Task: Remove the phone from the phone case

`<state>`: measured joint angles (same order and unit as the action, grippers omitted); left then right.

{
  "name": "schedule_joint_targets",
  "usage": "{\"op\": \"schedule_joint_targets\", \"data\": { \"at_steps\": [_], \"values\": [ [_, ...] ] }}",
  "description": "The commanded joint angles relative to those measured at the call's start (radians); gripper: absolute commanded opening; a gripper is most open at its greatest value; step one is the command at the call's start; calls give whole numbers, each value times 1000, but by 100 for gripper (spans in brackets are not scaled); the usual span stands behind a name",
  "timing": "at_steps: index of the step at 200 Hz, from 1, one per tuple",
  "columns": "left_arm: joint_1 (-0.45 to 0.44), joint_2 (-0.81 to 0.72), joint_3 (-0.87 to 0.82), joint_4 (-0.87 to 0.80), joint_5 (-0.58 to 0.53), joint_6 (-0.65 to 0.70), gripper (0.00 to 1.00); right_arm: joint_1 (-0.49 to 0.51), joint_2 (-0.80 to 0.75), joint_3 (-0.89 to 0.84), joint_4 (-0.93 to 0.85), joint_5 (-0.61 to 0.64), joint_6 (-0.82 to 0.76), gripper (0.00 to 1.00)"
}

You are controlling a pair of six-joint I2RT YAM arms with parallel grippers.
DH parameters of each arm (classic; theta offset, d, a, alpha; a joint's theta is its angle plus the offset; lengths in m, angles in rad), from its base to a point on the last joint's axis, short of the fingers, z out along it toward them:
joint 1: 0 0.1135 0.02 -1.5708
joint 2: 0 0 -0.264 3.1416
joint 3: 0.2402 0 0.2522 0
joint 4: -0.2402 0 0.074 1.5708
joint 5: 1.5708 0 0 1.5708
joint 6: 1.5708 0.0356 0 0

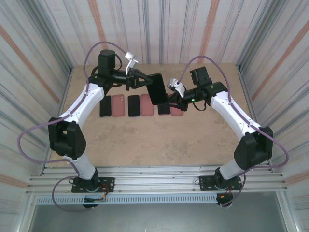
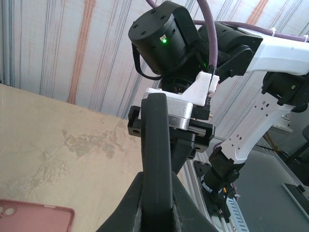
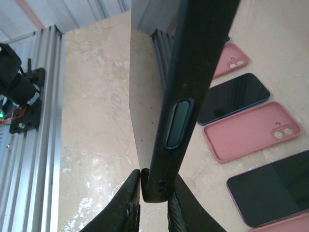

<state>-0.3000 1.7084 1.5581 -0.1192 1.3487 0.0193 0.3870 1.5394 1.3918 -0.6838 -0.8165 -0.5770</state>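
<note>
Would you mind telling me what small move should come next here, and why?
Probably have the right claw peel back the edge it grips while the left claw holds firm: both pinch opposite ends of the black cased phone, held aloft, not yet uncased.

black phone case point(image 3: 193, 72): matt, smooth rubbery plastic. table point(image 1: 159, 140) below it: pale wood, matt, mottled. pink cases point(image 3: 251, 130) lying below it: matt soft plastic. phone screens point(image 3: 234, 96) below it too: glossy glass.
</note>
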Motion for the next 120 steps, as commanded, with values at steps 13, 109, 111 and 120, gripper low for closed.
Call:
{"op": "schedule_joint_targets", "data": {
  "at_steps": [13,109,111,120],
  "values": [
    [10,-68,19,30,57,-8,0,9,19,44,-63,-16,-55,16],
    [12,-87,-4,25,112,-29,0,48,13,68,-87,107,-172,10],
    [12,-88,-5,24,115,-31,0,49,13,69,-87,110,-174,10],
    [12,-90,-4,25,126,-36,0,52,9,68,-82,125,-184,10]
  ]
}}
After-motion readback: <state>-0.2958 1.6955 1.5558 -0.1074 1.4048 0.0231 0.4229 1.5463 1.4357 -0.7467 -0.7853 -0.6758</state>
